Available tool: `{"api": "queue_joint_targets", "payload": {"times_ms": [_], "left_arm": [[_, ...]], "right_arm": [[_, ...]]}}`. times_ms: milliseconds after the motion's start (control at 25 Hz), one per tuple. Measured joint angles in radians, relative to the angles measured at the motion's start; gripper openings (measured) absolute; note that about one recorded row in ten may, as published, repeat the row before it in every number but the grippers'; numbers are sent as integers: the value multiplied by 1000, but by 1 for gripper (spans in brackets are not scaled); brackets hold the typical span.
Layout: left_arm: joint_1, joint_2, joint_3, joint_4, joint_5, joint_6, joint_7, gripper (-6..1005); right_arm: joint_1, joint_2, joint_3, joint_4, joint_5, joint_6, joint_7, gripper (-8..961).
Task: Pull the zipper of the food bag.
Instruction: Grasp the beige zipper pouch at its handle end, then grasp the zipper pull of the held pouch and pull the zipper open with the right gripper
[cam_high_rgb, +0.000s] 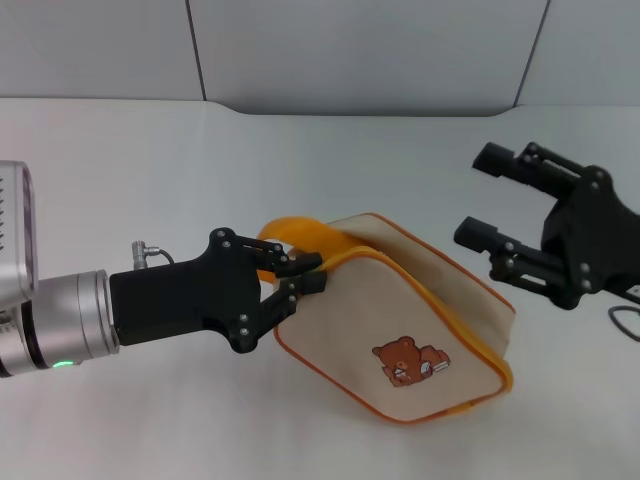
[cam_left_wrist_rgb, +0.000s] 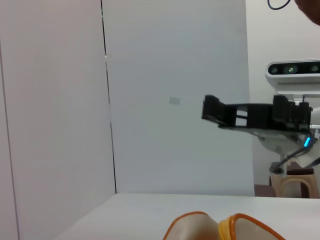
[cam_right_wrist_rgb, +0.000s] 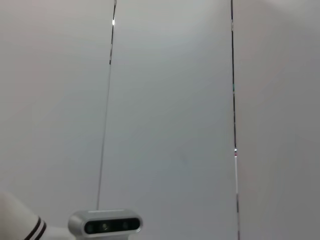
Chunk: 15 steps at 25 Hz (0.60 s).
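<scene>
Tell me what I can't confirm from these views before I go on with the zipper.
- Pull tab: head view, the left gripper covers that end of the zipper, so its pinch is unconfirmed.
- Food bag: left wrist view's bottom edge cuts off all but its top.
- Right wrist view: only wall and a camera, no bag.
- Right gripper: open, away from the bag.

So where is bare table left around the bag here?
Bare table lies in front of the left gripper and behind the food bag toward the wall. It is crowded where that gripper meets the bag's corner; the open right gripper hovers beside.
</scene>
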Motion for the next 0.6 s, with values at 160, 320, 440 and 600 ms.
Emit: {"api": "queue_joint_targets", "payload": {"times_ms": [160, 320, 440, 600], "left_arm": [[1, 0, 0, 7, -1, 2, 12, 98], [8, 0, 1, 10, -2, 3, 30, 90], [17, 0, 1, 18, -2, 5, 30, 91], [21, 0, 1, 26, -2, 9, 30, 91]], "right_arm": [[-5, 0, -36, 12, -7, 0, 16, 738], [-2, -11, -78, 21, -8, 19, 149, 618], [18, -36, -153, 25, -9, 102, 359, 500], [38, -57, -224, 27, -9, 152, 475, 276]]}}
